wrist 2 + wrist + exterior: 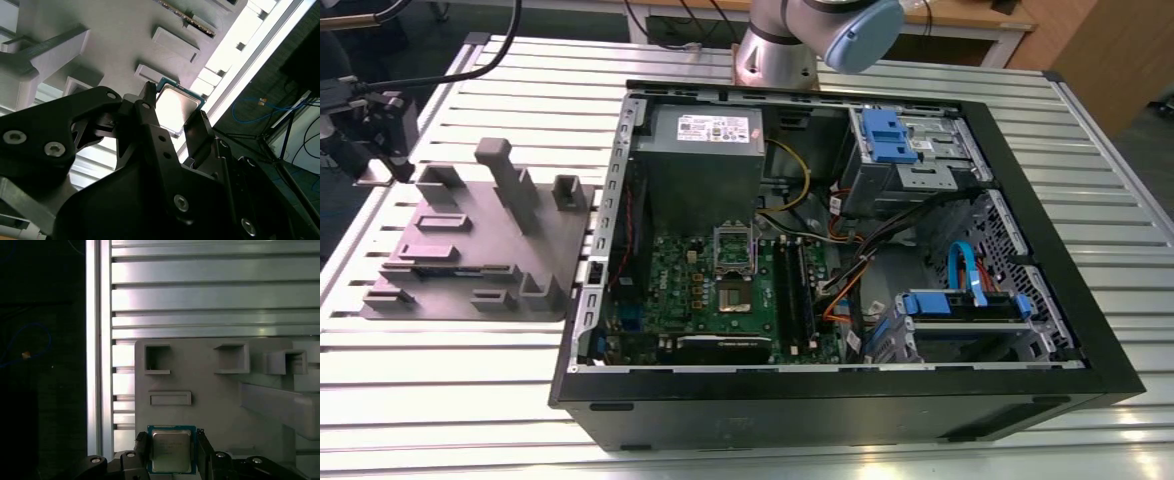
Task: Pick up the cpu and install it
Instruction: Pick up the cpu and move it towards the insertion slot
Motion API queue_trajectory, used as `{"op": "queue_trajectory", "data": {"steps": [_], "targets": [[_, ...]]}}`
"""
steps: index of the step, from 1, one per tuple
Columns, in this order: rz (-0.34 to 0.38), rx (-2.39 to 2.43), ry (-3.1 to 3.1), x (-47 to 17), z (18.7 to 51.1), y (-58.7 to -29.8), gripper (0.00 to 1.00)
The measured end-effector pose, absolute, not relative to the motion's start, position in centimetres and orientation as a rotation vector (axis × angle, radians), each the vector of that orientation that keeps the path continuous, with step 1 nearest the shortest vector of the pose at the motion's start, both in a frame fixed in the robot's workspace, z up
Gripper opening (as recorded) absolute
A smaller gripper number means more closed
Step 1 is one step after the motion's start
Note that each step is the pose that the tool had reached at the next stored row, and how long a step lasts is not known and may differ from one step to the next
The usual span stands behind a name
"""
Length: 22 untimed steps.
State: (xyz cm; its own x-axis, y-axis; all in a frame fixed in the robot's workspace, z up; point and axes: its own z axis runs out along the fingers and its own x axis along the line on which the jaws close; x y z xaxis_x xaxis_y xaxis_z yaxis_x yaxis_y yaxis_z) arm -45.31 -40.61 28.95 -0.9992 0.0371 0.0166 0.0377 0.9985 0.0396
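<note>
The cpu [171, 452], a small square chip with a silvery top and a dark rim, sits between the two black fingers of my gripper [171, 436], whose jaws press against its opposite edges. In the second wrist view the cpu [176, 109] is also held in the gripper [174, 104], just above the edge of the grey plastic plate [115, 35]. In the exterior view the gripper [380, 140] hangs at the left end of the plate [467, 250], far from the open computer case [1067, 330]. The motherboard's socket [734, 290] lies bare, its metal frame [734, 243] flipped up.
The grey plate [215, 400] carries upright blocks and hollow pockets. It lies on a ribbed aluminium table [454, 360] beside the case. The table's edge [97, 340] runs close to the gripper, with dark floor and cables beyond. Cables, drive bays and a power supply [704, 135] crowd the case.
</note>
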Motion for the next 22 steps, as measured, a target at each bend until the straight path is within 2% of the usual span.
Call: {"op": "queue_trajectory", "data": {"steps": [22], "targets": [[-0.062, -0.059, -3.125, -45.31, 29.47, -40.61, 0.47]]}}
